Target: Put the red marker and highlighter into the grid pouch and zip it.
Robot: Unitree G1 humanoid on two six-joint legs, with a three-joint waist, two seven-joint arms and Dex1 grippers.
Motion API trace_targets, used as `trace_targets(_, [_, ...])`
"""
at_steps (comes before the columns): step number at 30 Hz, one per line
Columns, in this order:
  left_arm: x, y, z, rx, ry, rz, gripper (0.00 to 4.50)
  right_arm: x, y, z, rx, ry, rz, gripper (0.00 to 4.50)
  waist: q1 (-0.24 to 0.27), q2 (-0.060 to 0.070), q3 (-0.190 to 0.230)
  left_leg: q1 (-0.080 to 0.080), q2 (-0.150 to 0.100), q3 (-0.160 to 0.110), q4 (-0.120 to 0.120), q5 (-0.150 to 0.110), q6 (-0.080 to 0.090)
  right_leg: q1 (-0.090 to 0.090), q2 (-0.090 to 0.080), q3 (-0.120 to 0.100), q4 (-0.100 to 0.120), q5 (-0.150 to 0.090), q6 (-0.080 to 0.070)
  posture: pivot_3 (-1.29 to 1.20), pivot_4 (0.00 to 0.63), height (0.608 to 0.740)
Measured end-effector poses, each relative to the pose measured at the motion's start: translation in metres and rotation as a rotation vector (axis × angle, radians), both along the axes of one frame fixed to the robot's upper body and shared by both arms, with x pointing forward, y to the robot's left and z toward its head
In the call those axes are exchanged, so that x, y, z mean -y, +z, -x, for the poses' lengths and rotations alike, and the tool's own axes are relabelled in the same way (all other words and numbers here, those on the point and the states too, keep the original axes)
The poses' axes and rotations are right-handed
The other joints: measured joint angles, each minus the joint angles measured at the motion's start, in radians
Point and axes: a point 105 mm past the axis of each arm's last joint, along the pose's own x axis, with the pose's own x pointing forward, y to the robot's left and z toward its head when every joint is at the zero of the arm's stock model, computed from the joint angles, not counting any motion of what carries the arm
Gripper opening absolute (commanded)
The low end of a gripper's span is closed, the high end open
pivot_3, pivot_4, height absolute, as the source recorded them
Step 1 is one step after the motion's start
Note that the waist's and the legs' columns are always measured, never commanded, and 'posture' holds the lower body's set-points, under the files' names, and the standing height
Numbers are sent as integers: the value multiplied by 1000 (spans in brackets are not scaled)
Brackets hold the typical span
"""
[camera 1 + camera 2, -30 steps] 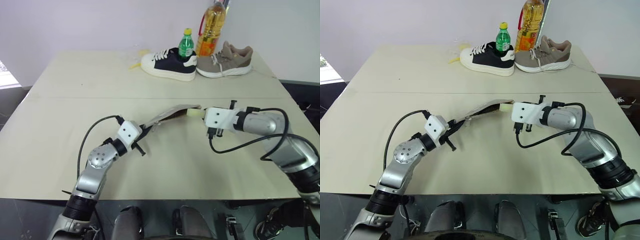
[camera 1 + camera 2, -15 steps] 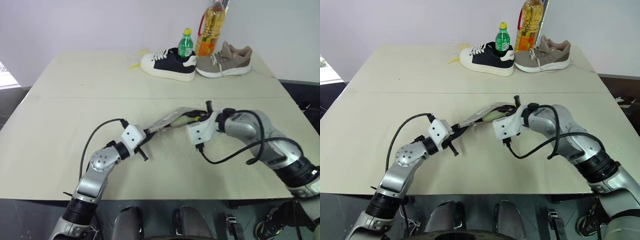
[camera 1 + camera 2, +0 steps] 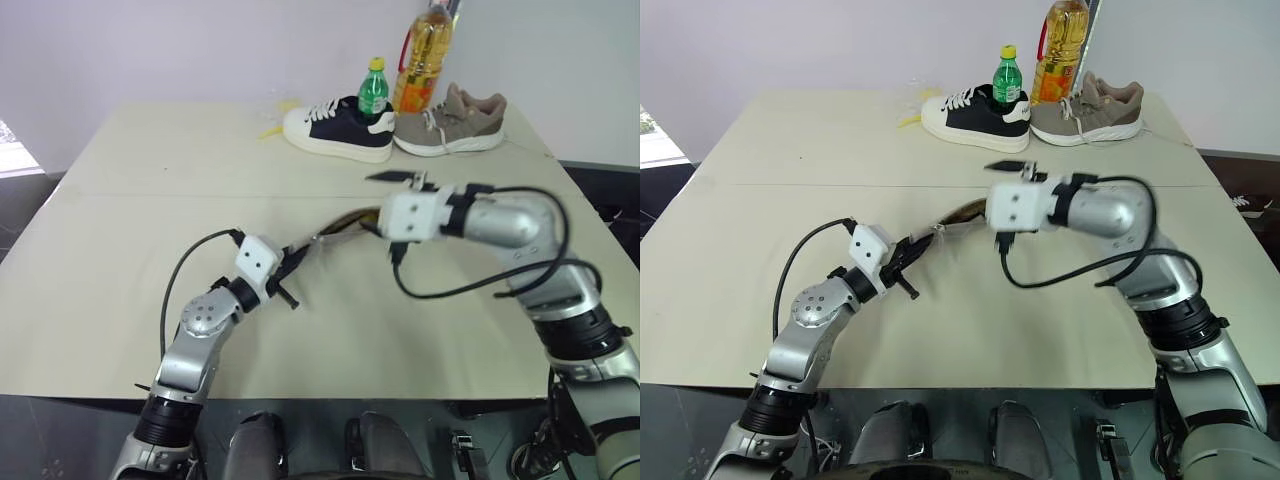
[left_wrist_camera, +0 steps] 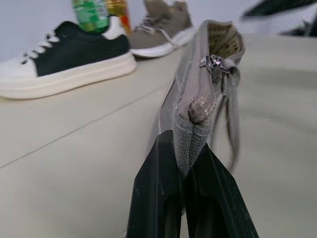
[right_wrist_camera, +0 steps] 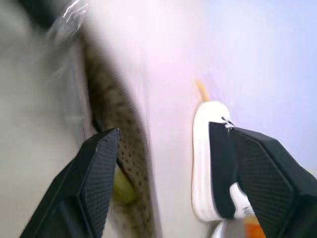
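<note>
yellow highlighter [image 5: 122, 191] now sits inside the grid pouch [image 3: 340, 226] just below your right tool [image 3: 1007, 167], which has spread wide and lifted off, while your left tool [image 4: 184, 163] stays pinched on the pouch's corner.

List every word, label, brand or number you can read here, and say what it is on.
No text can be read.
Green bottle: its label is too small to read.
Oil bottle: its label is too blurred to read.
Black-and-white sneaker and taupe sneaker: no legible branding.
Grid pouch: the zipper and fabric show no print.
</note>
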Motion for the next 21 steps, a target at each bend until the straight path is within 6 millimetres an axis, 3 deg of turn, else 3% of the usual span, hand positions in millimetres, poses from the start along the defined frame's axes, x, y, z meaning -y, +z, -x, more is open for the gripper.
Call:
trace_targets(3, [-1, 4, -4, -12, 19, 42, 0, -4, 4, 12, -247, 15, -244, 3753, 0, 0, 0, 0, 0, -1, 0, 0, 0, 0, -1, 0, 0, 0, 0, 0, 150, 705])
trace_targets(8, [-1, 8, -7, -22, 32, 84, 0, -25, -44, 29, -613, -35, -395, 3753, -6, -2, -1, 0, 2, -1, -1, 0, 1, 0, -2, -1, 0, 0, -1, 0, 150, 705])
trace_targets(15, [0, 9, -7, -25, 37, 104, 0, -61, -68, 21, -754, -159, -520, 3753, -2, -1, -1, -1, -1, -1, -1, 0, 1, -1, -1, -1, 1, 0, -1, 0, 150, 705])
trace_targets(18, [1, 9, -7, -25, 36, 106, 0, -78, -71, 16, -783, -180, -562, 2912, -3, -1, -1, -1, -1, -1, -1, 0, 1, -1, -1, -1, 1, 0, 0, 0, 150, 705])
trace_targets(21, [-1, 9, -8, -25, 42, 104, 0, -80, -71, 11, -794, -209, -588, 1300, -1, -1, -1, -1, -1, -1, -1, 0, 1, -1, -1, -1, 1, 0, 0, 0, 150, 705])
